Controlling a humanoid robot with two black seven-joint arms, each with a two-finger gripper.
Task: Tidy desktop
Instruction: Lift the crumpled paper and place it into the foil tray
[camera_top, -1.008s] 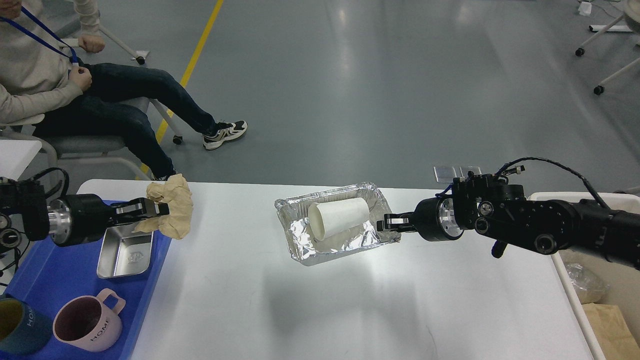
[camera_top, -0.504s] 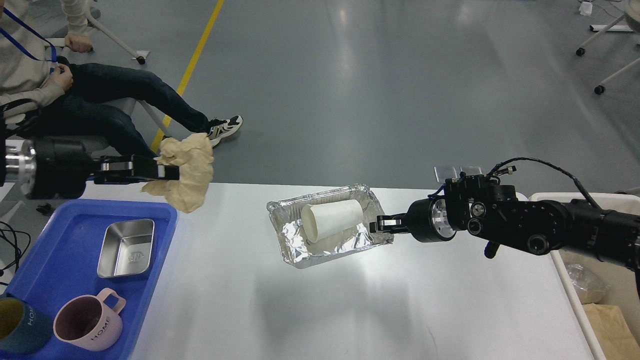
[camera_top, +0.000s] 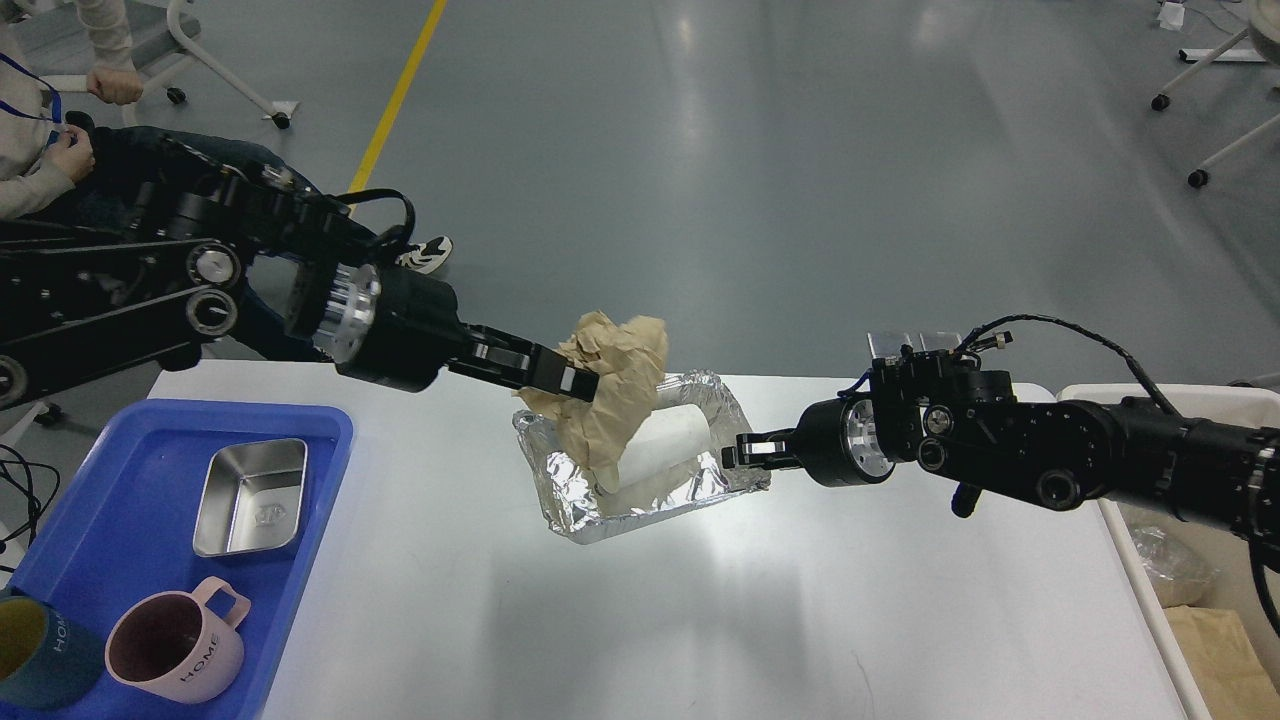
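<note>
1. Desktop: white, matte, rounded corners; fills the lower middle of the view. Its near half is bare.
2. Foil tray: crinkled aluminium, near the middle of the far edge, tilted and apparently lifted slightly off the surface; a shadow lies beneath it.
3. Paper cup: white, lying on its side inside the foil tray, partly hidden by the paper.
4. Crumpled brown paper: a loose wad, hanging directly over the left half of the foil tray and overlapping the cup.
5. Left gripper: fingers clamped on the crumpled brown paper, reaching in from the far left corner.
6. Right gripper: pinching the right rim of the foil tray, reaching in from the right edge.
7. Blue tray: at the left edge; holds a steel dish, a pink mug and part of a dark mug.
8. Cream bin: beside the right edge, some paper waste inside.
9. Step in hand, as judged: dropping the paper into the foil tray. Handling note: lower the wad until it sits within the rim before releasing, since it is light and springy; keep the tray level so the cup does not roll out.
</note>
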